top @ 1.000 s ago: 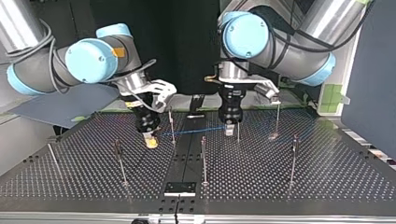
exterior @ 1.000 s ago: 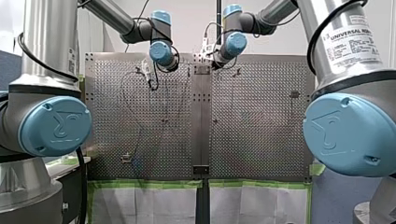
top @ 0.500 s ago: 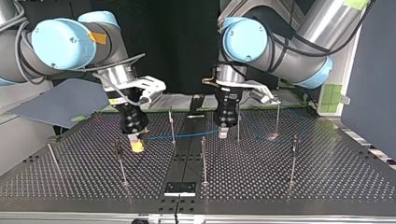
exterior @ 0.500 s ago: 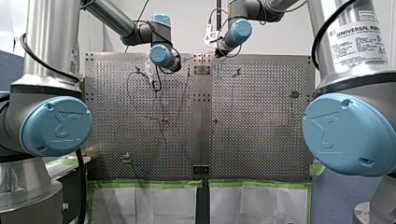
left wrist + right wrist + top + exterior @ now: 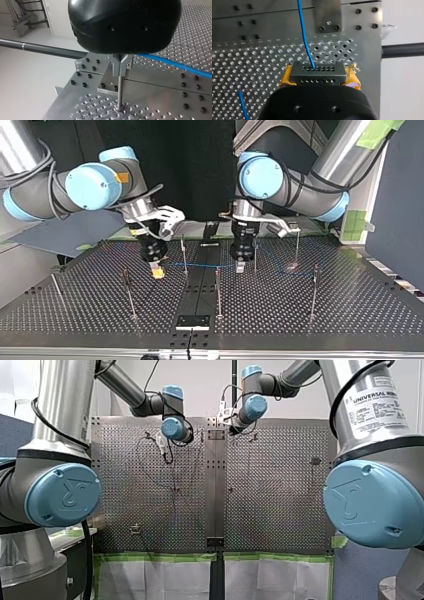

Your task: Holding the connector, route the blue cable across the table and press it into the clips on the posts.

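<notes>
At the top view's left, my right arm's gripper [image 5: 158, 270] is seen low over the perforated metal bench [image 5: 350, 312]. Its yellow pads [image 5: 287, 78] are clamped on a dark grey rectangular connector [image 5: 317, 73] with two rows of small holes. In the right wrist view the connector's long axis is laid crosswise, from pad to pad. A thin blue cable [image 5: 200, 265] is led out of its farther row of holes and straight ahead of the gripper. A second short stretch of the cable is seen beside the gripper, cut off at the picture's edge.

In the top view the cable is stretched from the connector towards the right, so its long axis runs left to right over the far half of the bench. It is passed close by a thin metal post [image 5: 183, 254]; whether it is seated in a clip there cannot be made out. It then reaches my left arm's gripper [image 5: 240, 266].

Whether that gripper is apart or together cannot be told. In the left wrist view a tapered metal part and an upright post are lined up under the black body and cannot be separated. The cable emerges from behind them.

Further right the cable is faint, and its end cannot be traced. In the front view both grippers are largely hidden by the wrist joints.
</notes>
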Motion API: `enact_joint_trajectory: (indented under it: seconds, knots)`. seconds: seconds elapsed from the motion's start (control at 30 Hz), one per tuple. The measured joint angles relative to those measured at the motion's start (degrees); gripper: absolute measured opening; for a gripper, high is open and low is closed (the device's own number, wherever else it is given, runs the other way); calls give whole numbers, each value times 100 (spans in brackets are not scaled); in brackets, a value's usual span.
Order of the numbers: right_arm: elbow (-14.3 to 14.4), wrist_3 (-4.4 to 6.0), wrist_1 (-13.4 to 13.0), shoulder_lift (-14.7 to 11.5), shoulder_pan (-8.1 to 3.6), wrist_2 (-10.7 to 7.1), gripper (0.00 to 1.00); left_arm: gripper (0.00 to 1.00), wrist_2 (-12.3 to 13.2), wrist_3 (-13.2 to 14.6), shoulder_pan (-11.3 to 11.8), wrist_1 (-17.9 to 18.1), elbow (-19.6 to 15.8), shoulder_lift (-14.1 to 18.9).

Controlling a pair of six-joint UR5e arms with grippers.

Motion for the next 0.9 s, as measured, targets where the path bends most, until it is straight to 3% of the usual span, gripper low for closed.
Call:
enact_joint_trajectory:
  seconds: [0.33,0.9]
  knots:
    - [-20,31,-118,125,-168,-226,0,0,121,-1,159,117,202,-259]
    - [-306,33,-149,437,-465,-390,0,0,292,-10,381,121,786,-806]
